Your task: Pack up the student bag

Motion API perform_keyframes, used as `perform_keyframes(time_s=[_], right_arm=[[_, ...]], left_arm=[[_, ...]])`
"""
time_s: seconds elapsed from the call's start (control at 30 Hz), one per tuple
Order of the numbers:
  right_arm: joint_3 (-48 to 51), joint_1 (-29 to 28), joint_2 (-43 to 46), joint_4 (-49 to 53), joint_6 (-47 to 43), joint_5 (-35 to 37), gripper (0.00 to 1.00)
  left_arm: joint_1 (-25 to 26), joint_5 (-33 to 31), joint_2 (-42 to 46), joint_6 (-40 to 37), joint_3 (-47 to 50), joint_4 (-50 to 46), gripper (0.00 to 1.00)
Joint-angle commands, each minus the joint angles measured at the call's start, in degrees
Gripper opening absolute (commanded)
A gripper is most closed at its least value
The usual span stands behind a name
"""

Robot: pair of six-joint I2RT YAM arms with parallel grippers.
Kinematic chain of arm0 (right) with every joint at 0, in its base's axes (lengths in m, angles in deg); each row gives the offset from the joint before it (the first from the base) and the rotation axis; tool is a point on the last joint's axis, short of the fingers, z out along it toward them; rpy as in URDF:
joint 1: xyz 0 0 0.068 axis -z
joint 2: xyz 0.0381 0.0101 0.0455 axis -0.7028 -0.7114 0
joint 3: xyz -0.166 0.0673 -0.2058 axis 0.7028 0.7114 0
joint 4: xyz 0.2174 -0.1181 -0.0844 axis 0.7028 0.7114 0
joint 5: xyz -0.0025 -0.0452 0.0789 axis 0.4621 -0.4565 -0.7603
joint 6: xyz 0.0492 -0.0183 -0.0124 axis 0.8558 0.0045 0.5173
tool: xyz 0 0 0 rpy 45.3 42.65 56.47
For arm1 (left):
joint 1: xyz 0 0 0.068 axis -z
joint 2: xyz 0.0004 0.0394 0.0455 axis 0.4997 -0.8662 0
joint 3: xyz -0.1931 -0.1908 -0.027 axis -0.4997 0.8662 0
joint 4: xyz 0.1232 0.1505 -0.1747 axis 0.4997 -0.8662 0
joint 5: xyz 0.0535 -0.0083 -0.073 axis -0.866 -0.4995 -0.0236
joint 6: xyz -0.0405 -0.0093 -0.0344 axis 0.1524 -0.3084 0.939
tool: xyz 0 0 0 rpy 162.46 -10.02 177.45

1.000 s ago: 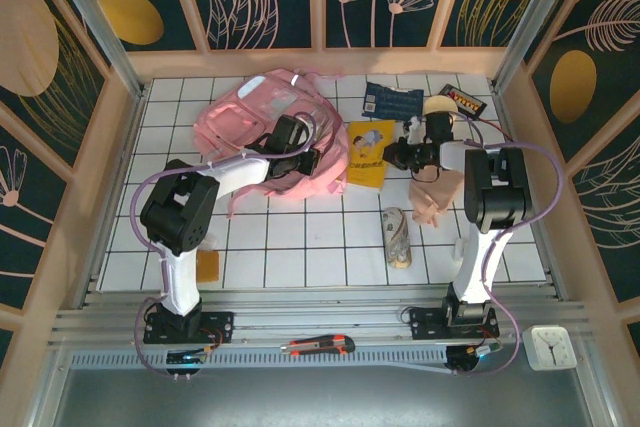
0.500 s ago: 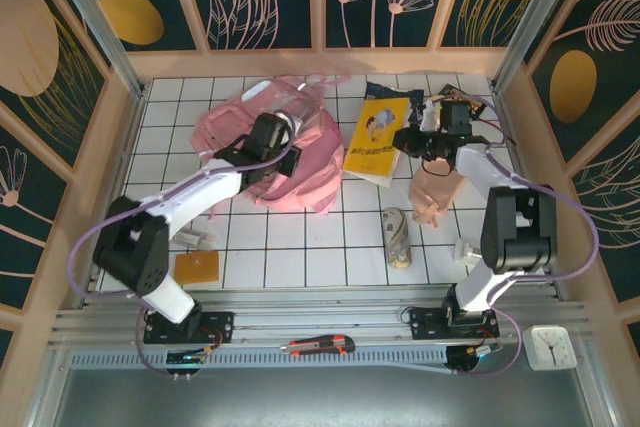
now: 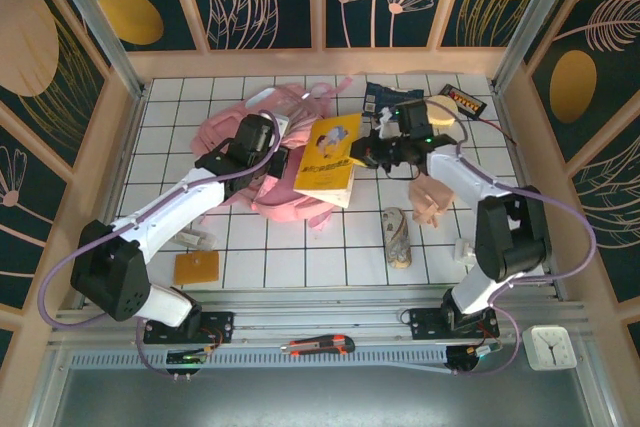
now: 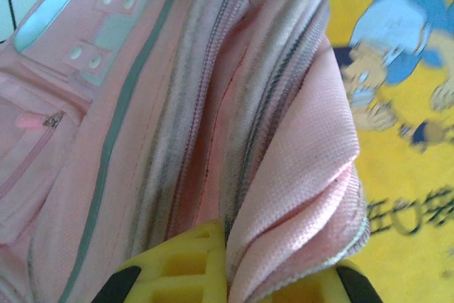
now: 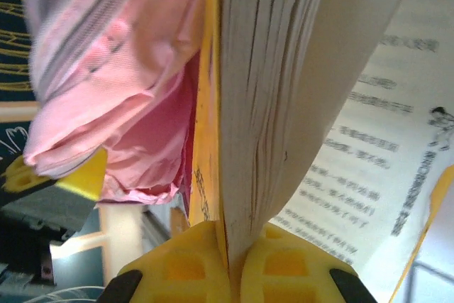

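The student bag (image 3: pixel 225 133), a big soft pink backpack, lies at the back left of the tiled table. My left gripper (image 3: pixel 276 155) is shut on a fold of its opening edge; up close the pink fabric (image 4: pixel 298 175) is pinched between the yellow fingers (image 4: pixel 177 267). My right gripper (image 3: pixel 368 154) is shut on a yellow picture book (image 3: pixel 326 158), holding it tilted over the bag's right side. In the right wrist view the book's pages (image 5: pixel 262 90) rise from the shut fingers (image 5: pixel 177 267), with the bag's pink lining (image 5: pixel 135 140) just to the left. The yellow cover (image 4: pixel 404 104) fills the right of the left wrist view.
A peach-pink cloth piece (image 3: pixel 432 197) and a patterned roll (image 3: pixel 398 237) lie right of centre. A dark blue packet (image 3: pixel 392 99) and a small black device (image 3: pixel 466 99) sit at the back right. An orange card (image 3: pixel 197 267) lies front left. A utility knife (image 3: pixel 320 347) rests on the front rail.
My right gripper has lifted the yellow book from beside the bag and moved it leftward over the bag. My left gripper has shifted slightly, still pinching the bag's fabric, and the bag's edge is pulled up.
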Motion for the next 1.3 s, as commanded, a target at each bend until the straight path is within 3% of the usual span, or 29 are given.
perform_keyframes(time_s=[0.0, 0.2, 0.37, 0.6, 0.73, 0.83, 0.9, 1.07, 1.23, 1.27], right_arm=[[2.3, -2.6, -1.8, -10.5, 14.8, -2.8, 0.0], [-2.5, -6.4, -10.9, -25.2, 26.3, -0.7, 0.0], [-15.0, -9.8, -19.7, -18.3, 27.1, 2.4, 0.0], [-22.8, -13.8, -26.3, -11.6, 26.8, 7.2, 0.0], [-19.3, -15.5, -24.8, -9.4, 26.4, 10.3, 0.0], [-10.6, -15.6, -19.9, -12.5, 28.3, 14.0, 0.0], [-10.3, -15.9, -20.1, -13.7, 26.8, 11.6, 0.0], [-13.9, -17.7, -24.7, -28.5, 27.7, 4.8, 0.0], [-19.6, -17.8, -30.8, -40.2, 30.1, 4.0, 0.02], [-20.5, -17.5, -31.7, -40.1, 31.0, 3.1, 0.15]], left_arm=[[0.2, -0.8, 1.1, 4.4, -4.2, 1.8, 0.0], [0.2, 2.3, 3.6, 5.6, -0.9, 3.8, 0.0], [0.2, 1.0, 4.9, 5.6, -0.9, 2.2, 0.0], [0.2, -0.5, 5.2, 4.3, -1.3, 3.0, 0.0], [-0.2, -6.5, 3.8, 2.3, -3.4, 0.9, 0.0], [-1.0, -9.0, 2.5, 2.1, -5.2, 0.7, 0.0], [-1.1, -5.2, 1.8, 0.5, -5.5, 3.2, 0.0], [-0.7, 14.5, 1.2, -3.7, -2.8, 14.3, 0.0], [-0.7, 21.2, 0.9, -3.7, -2.4, 14.4, 0.0], [-0.7, 20.1, 1.3, -3.6, -1.7, 14.0, 0.0]])
